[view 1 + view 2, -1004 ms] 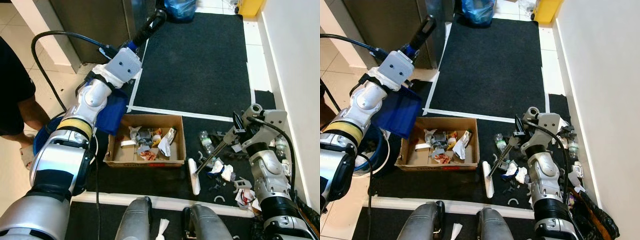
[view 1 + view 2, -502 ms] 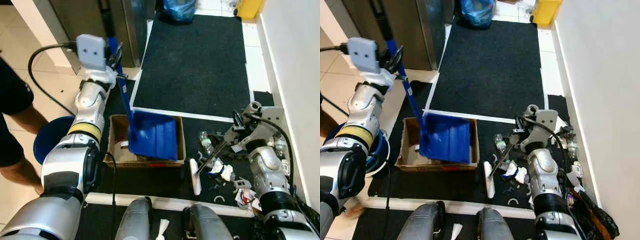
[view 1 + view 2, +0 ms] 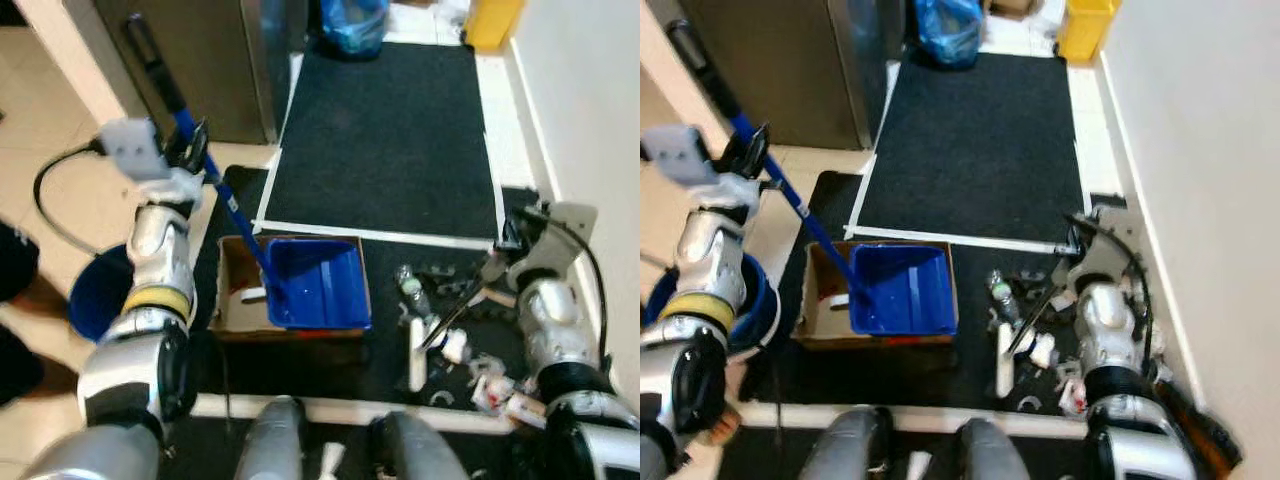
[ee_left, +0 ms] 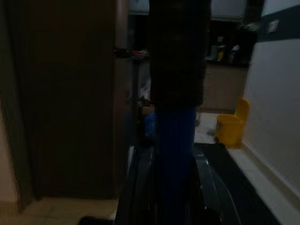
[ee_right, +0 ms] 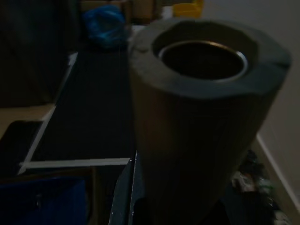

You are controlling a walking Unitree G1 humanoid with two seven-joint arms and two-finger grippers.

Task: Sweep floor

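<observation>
My left gripper (image 3: 193, 152) is shut on the long blue handle (image 3: 790, 200) of a blue dustpan (image 3: 316, 283). The pan rests tilted over an open cardboard box (image 3: 231, 299) on the black mat and hides most of what is inside. At the right, my right gripper (image 3: 503, 258) is shut on the thin dark handle (image 3: 462, 306) of a broom, whose white head (image 3: 417, 352) stands on the mat beside the box. A clear bottle (image 3: 408, 284) and several scraps of litter (image 3: 470, 362) lie around the broom. The right wrist view shows the handle's grey tube end (image 5: 206, 108).
A blue bucket (image 3: 93, 301) sits left of the box, with a person's leg (image 3: 14, 288) beyond it. White tape (image 3: 380, 237) lines the mat. A dark cabinet (image 3: 215, 60), blue bag (image 3: 349, 17) and yellow bin (image 3: 491, 16) stand at the far end; a wall runs along the right.
The dustpan swung from my left side over the box and now lies flatter across it. The broom head shifted slightly right. The camera has moved a little, and the person stepped further left.
</observation>
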